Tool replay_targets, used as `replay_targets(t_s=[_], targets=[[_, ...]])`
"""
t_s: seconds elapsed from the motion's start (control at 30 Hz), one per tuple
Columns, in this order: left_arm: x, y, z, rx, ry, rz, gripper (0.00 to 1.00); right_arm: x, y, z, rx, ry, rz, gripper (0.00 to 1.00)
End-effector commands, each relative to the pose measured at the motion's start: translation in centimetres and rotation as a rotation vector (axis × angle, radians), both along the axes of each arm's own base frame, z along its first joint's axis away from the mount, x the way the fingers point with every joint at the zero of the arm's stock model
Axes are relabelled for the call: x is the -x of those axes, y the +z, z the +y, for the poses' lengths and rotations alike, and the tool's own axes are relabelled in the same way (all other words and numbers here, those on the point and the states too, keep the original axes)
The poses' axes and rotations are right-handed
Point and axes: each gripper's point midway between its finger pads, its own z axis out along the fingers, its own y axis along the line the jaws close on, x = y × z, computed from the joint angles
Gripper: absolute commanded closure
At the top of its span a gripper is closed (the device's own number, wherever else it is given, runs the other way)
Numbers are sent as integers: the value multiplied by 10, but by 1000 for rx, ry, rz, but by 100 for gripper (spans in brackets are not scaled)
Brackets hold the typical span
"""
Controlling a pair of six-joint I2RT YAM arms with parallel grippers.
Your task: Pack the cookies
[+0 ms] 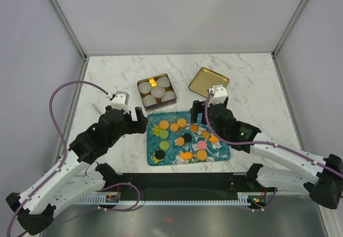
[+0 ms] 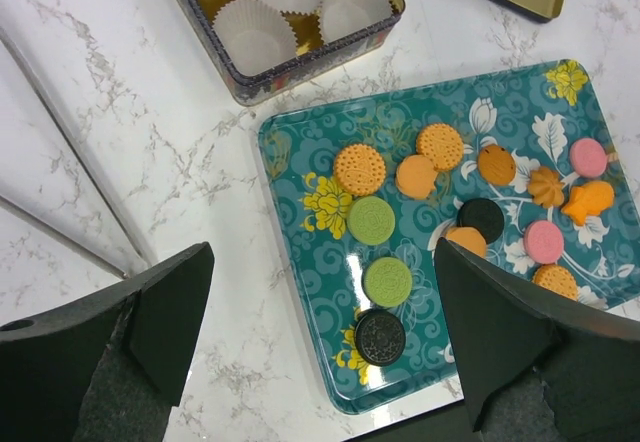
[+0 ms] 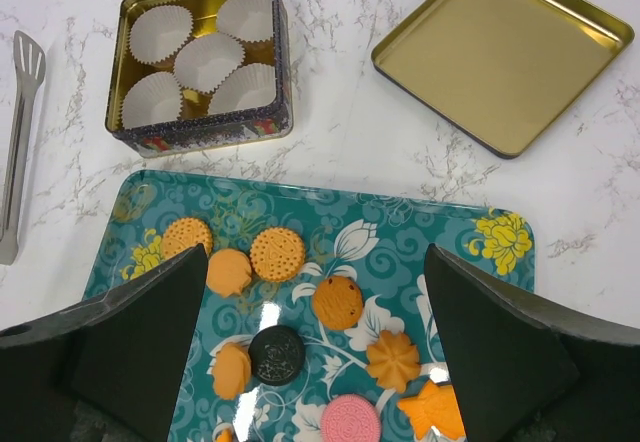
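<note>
Two grippers: both spread wide, holding nothing.
Left gripper (image 2: pixel 320 259): just off the tray's (image 2: pixel 300 152) 9 o'clock edge, nearest the green and black cookies (image 1: pixel 182 135).
Tin (image 3: pixel 200 134): at the tray's 11 o'clock; its cups (image 3: pixel 208 60) are empty.
Cookies: all loose on the tray, none packed.
Right gripper (image 3: pixel 315 257): over the tray's 2 o'clock corner, orange cookies right below.
Coming pick: probably the left arm's, being on the move; the tin lies at its 1 o'clock.
</note>
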Motion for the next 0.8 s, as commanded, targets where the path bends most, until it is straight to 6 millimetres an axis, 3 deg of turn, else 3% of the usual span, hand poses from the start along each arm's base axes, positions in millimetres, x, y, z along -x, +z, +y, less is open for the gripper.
replay_targets(t_s=[0.0,0.13,0.4,0.6,0.77], targets=[[-2,3,16,12,91,-28,0,3,6,-2,12,21,-12,2],[-4,-5,31,18,212,-21,0,4,11,5,25,66,-11,2],[-20,-63,58,-57,493,119,0,6,-8,41,32,194,76,2],[-35,-102,100,-17,659,196,0,11,-17,50,41,248,106,2],[-57,-125,116,-7,721,242,0,14,-19,51,45,272,111,2]])
